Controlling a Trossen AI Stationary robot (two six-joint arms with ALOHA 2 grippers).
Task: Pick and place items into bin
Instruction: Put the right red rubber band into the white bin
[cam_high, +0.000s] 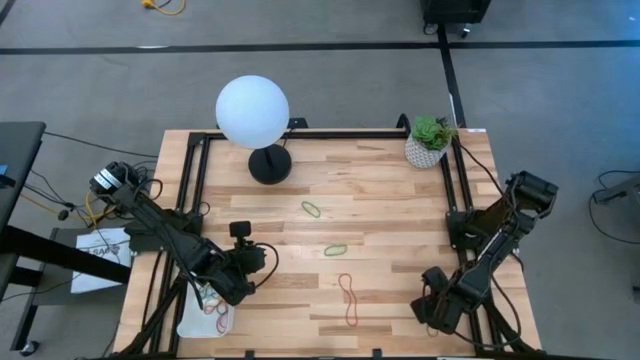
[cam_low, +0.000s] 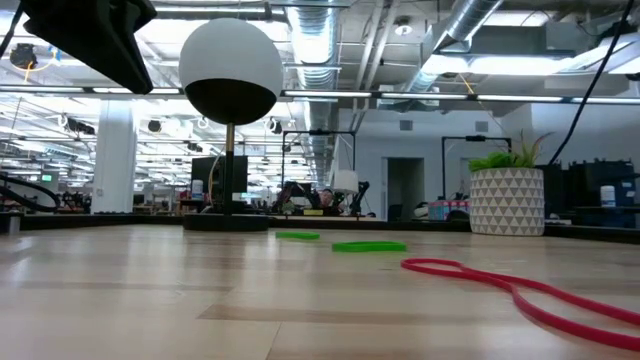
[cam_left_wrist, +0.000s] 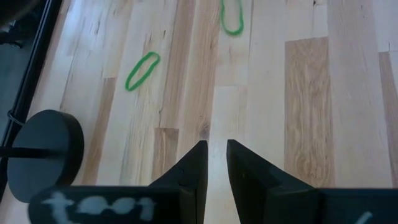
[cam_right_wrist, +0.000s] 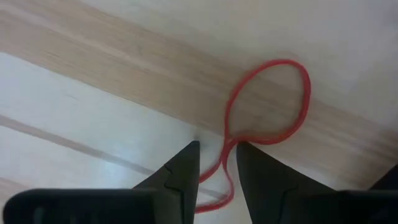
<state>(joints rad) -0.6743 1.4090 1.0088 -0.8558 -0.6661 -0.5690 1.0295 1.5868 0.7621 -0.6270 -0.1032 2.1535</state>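
While the right jaws stand spread, the red rubber band (cam_right_wrist: 267, 106) runs between them.

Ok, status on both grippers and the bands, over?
Left gripper slightly open, empty, near the tray. Right gripper open, low over the red band, not gripping. Two green bands loose mid-table. Nothing blocking.

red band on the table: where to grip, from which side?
Likely at the narrow waist of the red band, from straight above. It lies flat as a figure-eight, so its two strands run closest together there and a pinch could catch both. In the right wrist view the right gripper is open with the strands between its fingertips.
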